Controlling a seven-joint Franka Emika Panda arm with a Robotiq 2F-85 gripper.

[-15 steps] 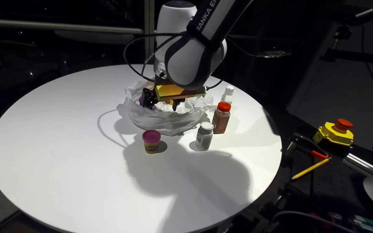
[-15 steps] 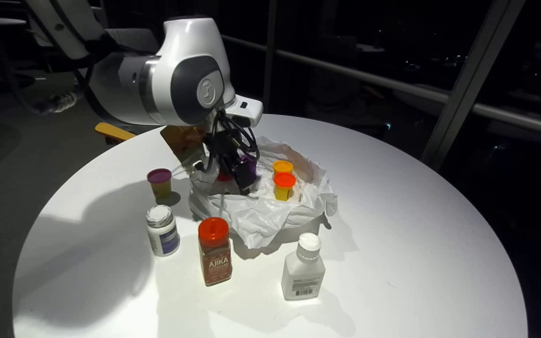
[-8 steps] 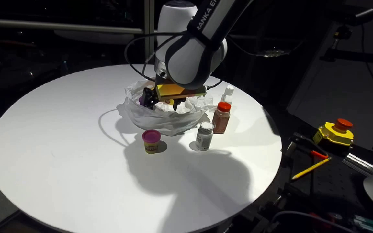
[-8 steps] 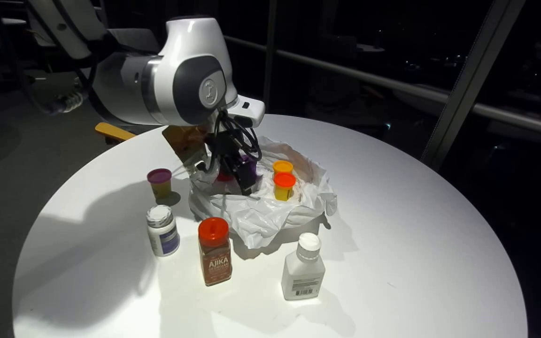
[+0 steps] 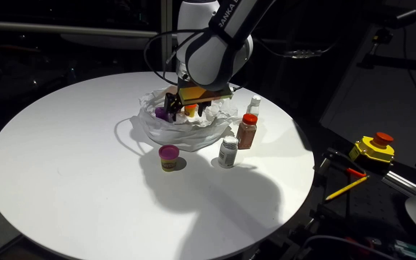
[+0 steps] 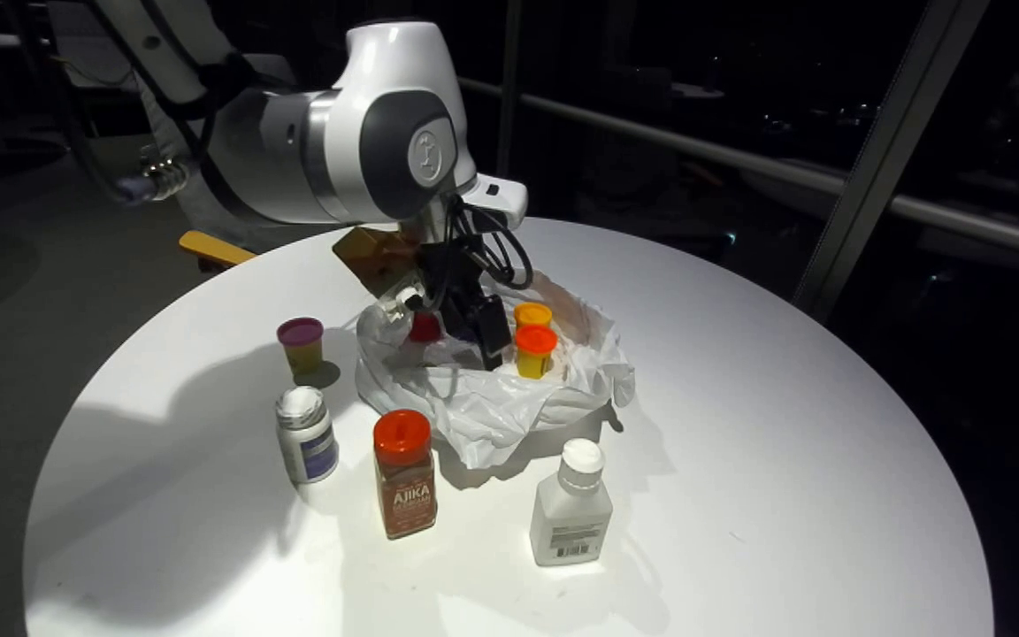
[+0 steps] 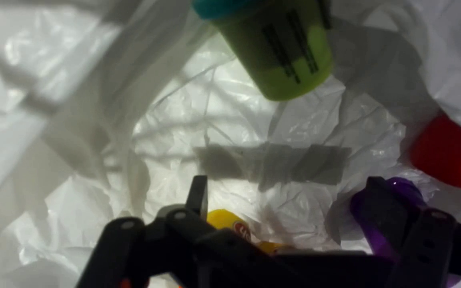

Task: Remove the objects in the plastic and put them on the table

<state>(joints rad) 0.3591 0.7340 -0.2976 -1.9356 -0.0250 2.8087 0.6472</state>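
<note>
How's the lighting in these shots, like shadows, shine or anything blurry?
In both exterior views, darkness surrounds the bright table, the arm throwing a broad shadow on it; in an exterior view, the Ajika jar shows its name legibly; in the wrist view, the plastic bag glints and carries a blocky shadow, probably from the gripper, while print on the green tub looks too soft to read.

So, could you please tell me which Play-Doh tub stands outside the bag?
The magenta-lidded Play-Doh tub, on the table; the red-orange-lidded tub, amber-lidded tub and teal-lidded tub are inside the plastic bag.
</note>
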